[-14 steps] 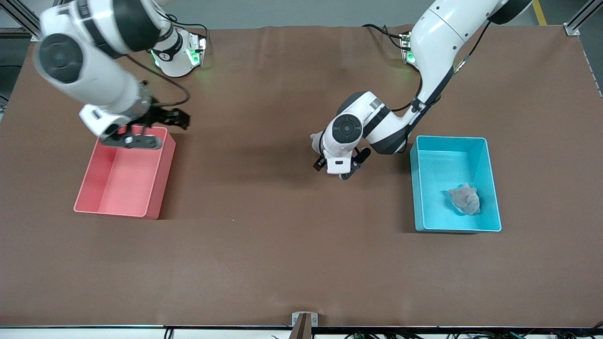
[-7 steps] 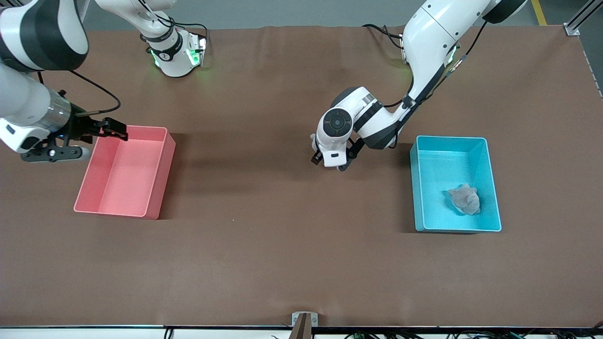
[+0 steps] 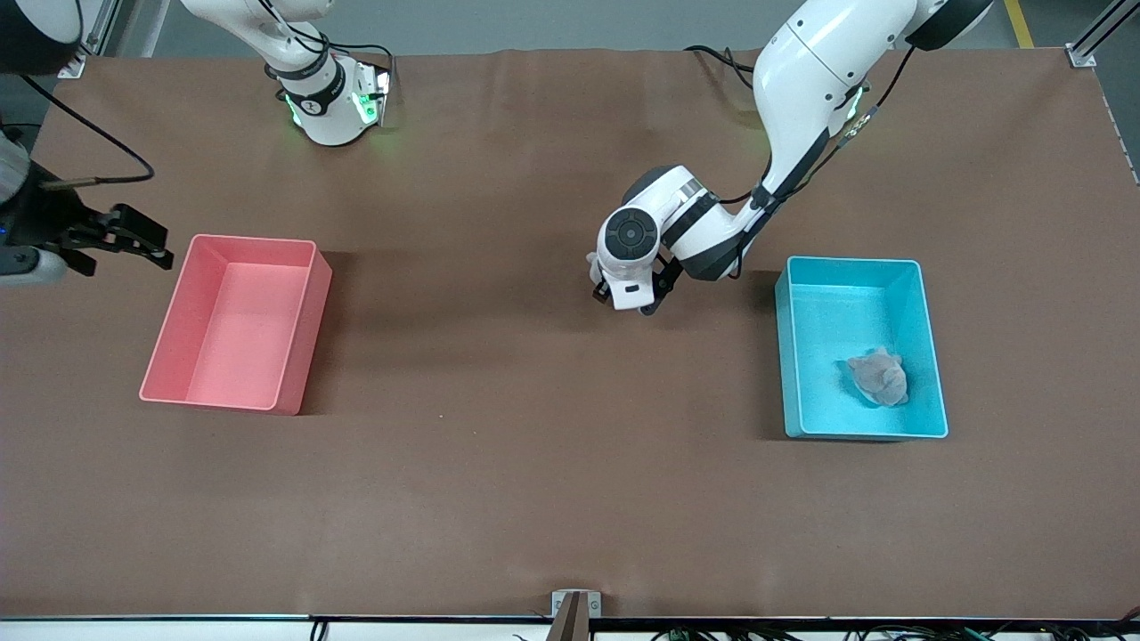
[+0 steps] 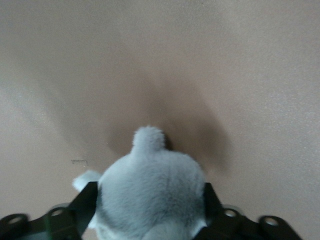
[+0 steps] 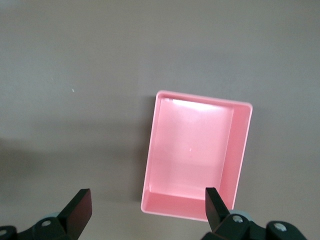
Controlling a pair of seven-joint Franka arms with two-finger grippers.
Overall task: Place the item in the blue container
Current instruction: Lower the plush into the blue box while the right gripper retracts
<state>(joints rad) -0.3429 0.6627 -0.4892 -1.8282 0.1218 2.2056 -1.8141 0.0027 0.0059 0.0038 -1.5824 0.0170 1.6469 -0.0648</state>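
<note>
The blue container stands toward the left arm's end of the table, and a grey plush toy lies inside it. My left gripper is low over the middle of the table, beside the container. In the left wrist view my left gripper is closing around a second grey plush toy, a black finger at each side. A bit of that plush shows by the wrist in the front view. My right gripper hangs open and empty at the right arm's end of the table.
A pink bin of like size stands empty near the right arm's end; the right wrist view looks down on the pink bin from above. Brown table lies bare between the two bins.
My right arm has swung off the pink bin toward the table's end. My left gripper has shifted a little toward the bases and its fingers have begun to draw in on the plush.
</note>
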